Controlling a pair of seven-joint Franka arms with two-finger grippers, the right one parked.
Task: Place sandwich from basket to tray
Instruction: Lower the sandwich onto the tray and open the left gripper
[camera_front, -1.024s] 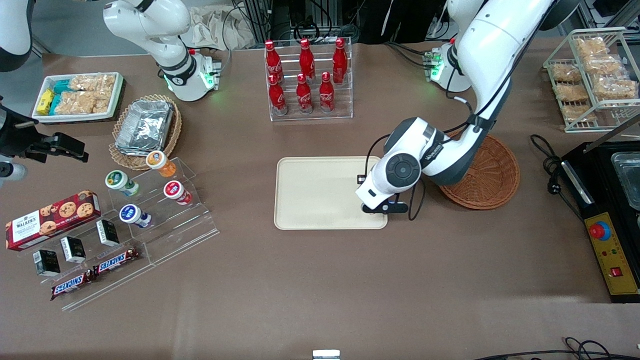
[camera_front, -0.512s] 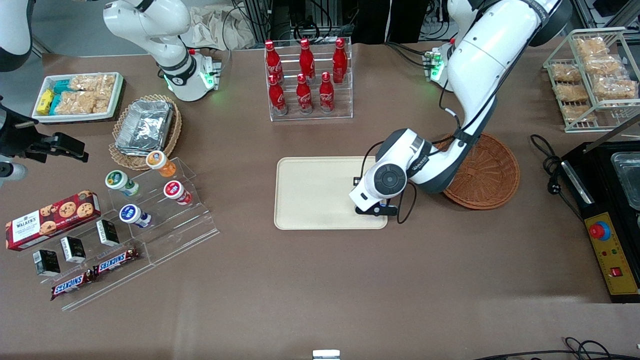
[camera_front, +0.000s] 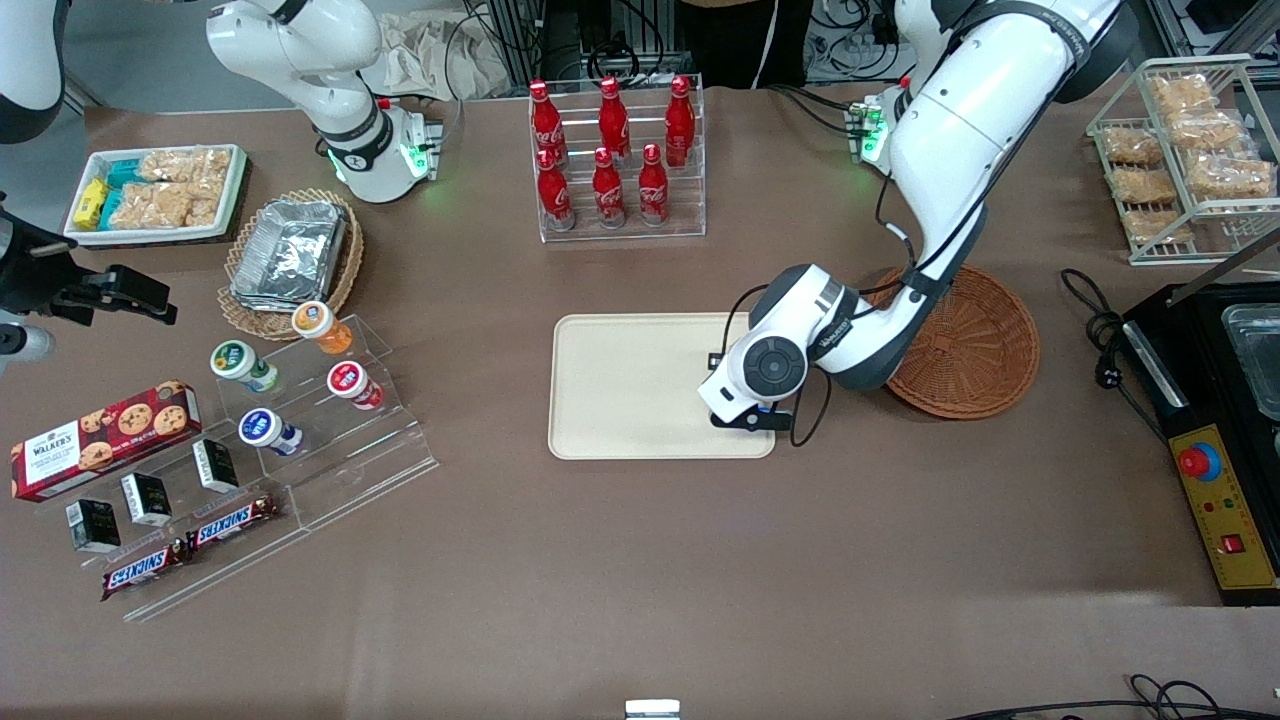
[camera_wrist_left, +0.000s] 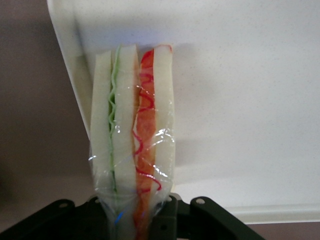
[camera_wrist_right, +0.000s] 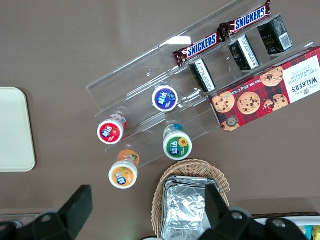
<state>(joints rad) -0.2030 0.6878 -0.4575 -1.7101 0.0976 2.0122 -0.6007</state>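
Gripper (camera_wrist_left: 135, 220) pinching the wrapped sandwich (camera_wrist_left: 134, 135) hangs over the cream tray (camera_front: 620, 385) near its 3 o'clock rim; released here, the wedge could topple off.

Arm hides the gripper (camera_front: 748, 418) in front view.

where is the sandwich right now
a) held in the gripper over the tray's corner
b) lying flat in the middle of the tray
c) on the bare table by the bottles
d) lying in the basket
a: the wrist view shows the wrapped sandwich clamped in the gripper with the tray under it, and the front view puts the gripper at the tray's corner nearest the basket.
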